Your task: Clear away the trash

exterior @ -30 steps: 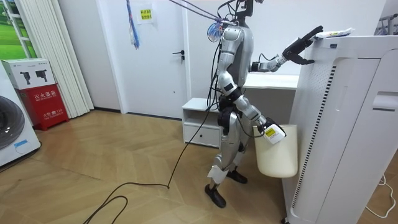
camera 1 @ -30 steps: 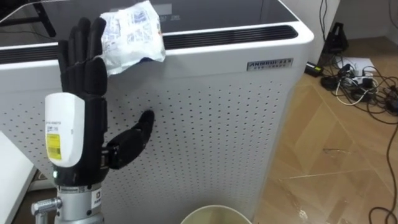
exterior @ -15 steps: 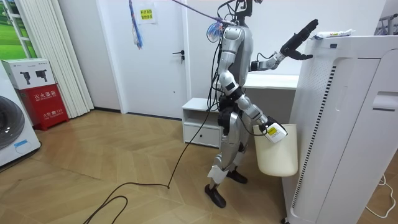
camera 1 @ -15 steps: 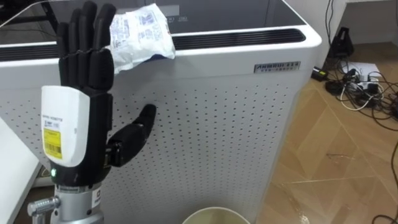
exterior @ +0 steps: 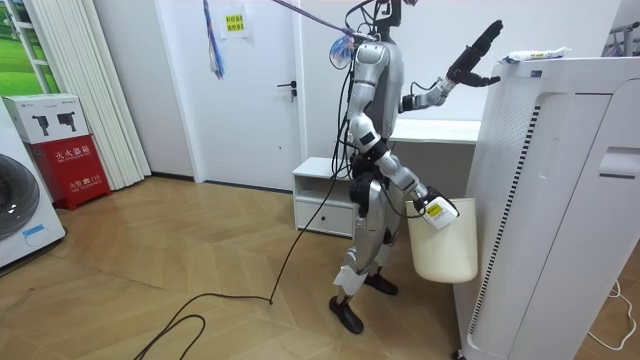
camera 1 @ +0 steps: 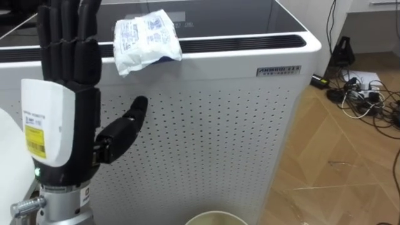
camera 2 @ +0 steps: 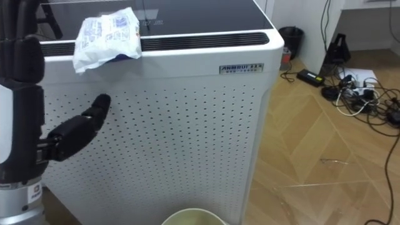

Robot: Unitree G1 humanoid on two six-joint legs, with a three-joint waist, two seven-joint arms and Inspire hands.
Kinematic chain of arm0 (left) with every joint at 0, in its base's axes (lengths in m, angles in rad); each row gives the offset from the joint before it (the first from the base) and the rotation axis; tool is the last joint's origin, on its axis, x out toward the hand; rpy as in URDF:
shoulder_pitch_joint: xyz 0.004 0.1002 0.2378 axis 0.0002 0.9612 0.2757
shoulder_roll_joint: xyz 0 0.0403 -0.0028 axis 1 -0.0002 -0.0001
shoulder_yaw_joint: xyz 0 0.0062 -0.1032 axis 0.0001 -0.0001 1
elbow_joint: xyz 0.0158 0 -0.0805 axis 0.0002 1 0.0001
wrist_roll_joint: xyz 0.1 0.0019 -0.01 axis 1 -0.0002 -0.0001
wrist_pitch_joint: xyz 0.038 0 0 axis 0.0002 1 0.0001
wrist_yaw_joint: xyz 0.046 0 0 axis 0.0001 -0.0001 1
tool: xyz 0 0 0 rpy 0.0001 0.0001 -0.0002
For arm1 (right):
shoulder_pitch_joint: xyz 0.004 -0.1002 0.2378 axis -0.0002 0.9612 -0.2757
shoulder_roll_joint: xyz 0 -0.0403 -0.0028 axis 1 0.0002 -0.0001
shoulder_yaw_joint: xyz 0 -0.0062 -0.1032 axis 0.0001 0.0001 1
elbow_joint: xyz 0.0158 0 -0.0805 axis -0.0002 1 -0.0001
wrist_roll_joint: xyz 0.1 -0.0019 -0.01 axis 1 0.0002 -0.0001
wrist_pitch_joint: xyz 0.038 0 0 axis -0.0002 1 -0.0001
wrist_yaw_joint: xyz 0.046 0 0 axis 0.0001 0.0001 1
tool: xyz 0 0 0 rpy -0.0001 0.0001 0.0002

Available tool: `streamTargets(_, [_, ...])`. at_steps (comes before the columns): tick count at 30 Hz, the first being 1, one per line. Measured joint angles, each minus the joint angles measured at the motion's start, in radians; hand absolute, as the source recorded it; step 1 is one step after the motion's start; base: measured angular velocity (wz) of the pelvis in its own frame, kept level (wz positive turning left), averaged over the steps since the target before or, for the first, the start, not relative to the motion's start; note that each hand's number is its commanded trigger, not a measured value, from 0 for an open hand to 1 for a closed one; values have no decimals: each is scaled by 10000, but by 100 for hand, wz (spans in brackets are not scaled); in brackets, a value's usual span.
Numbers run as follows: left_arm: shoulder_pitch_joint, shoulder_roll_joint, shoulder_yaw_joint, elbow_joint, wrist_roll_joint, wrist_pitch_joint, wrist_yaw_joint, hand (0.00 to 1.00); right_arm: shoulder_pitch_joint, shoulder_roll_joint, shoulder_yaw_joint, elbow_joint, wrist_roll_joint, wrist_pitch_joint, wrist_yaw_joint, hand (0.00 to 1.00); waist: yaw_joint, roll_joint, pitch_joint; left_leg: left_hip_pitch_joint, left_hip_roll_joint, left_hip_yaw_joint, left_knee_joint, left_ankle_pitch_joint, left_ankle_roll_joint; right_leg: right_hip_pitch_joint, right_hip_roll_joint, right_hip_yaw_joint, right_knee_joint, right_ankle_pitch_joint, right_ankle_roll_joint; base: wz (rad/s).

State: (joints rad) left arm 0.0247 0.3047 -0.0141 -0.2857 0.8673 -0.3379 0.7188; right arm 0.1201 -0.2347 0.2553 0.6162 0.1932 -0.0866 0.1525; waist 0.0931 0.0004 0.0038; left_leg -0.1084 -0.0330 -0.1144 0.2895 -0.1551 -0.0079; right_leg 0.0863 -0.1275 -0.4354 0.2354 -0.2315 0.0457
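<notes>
Left eye view: left hand (camera 1: 62,69) is raised in front of the white appliance (camera 1: 219,125), with the back of the hand to camera. Fingers are straight and pressed together, the thumb is splayed toward the perforated front, and it holds nothing. The garbage is a crumpled white packet (camera 1: 147,36) lying on the appliance's top at the front edge, one corner overhanging, just beside the fingertips. The cream bin (camera 1: 215,219) shows its rim about halfway up the appliance's front.

Right eye view: same layout. The packet (camera 2: 106,34) is clear of the hand, not touching.

Room view: the robot stands upright against the appliance's front. The left hand (exterior: 478,48) is above the top's level and short of the packet. The right hand (exterior: 432,208) is low at the bin's rim; I can't tell what its fingers are doing.

Step in hand, as I read it, is the reach. Bring the palm down over the top edge and wrap fingers and thumb round the packet's bulk, not the overhanging corner. It looks light and crinkly, so a nudge could slide it back across the smooth top or flick it off beside the bin. Close before pulling.
</notes>
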Motion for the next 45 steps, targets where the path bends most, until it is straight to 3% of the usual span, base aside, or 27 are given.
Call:
streamTargets(8, [-176, 94, 86, -385, 1, 7, 104, 0, -6, 0, 20, -2, 5, 0, 46, 100, -37, 56, 0, -12, -9, -62, -72, 1, -2, 42, 36, -44, -150, 7, 6, 1])
streamTargets(17, [-423, 209, -325, -383, 177, 349, -165, 0, -11, -20, 81, -3, -4, 3, 226, 100, -70, 147, 45, 5, 0, -9, -164, 2, -3, -5, 33, 61, -165, 7, 6, -2])
streamTargets(20, [-418, 213, -541, -329, 257, 498, -338, 0, -6, -55, 80, -2, -5, 4, 255, 100, -124, 224, 95, 43, 12, 50, -197, 2, -3, -22, 11, 89, -143, 7, 7, -4])
streamTargets(26, [-371, 228, -691, 261, 697, 633, -564, 0, -5, -94, 58, -1, -20, 22, 230, 100, -221, 228, 110, 65, 40, 305, -224, 14, 16, -17, -19, 105, -133, 7, 9, -2])
streamTargets(27, [-373, 235, -708, 364, 691, 650, -564, 25, -17, -128, 58, -1, -20, 22, 204, 100, -221, 230, 109, 77, 36, 336, -224, 22, 30, -11, -32, 107, -127, 8, 11, 0])
streamTargets(28, [-376, 258, -821, 472, 691, 700, -587, 56, -23, -171, 59, -2, -20, 22, 203, 100, -220, 234, 106, 95, 33, 354, -224, 29, 40, -4, -46, 110, -110, 11, 15, 0])
streamTargets(29, [-378, 258, -878, 525, 692, 710, -634, 100, -23, -185, 57, -2, -20, 22, 203, 100, -221, 234, 106, 104, 33, 365, -225, 31, 45, -1, -50, 114, -102, 13, 18, 0])
streamTargets(36, [-405, 254, -1068, 777, 873, 1081, -1327, 100, -22, -236, 58, -2, -20, 25, 246, 100, -279, 228, 110, 145, 37, 446, -214, 64, 79, -13, -82, 181, 18, 13, 21, -1])
streamTargets(45, [-1089, 253, -758, 432, 991, 1331, -1194, 100, -23, -253, 48, -3, -9, 156, 336, 100, -228, 260, 67, 142, 42, 659, -302, 102, 126, -160, -130, 255, 31, 24, 48, -2])
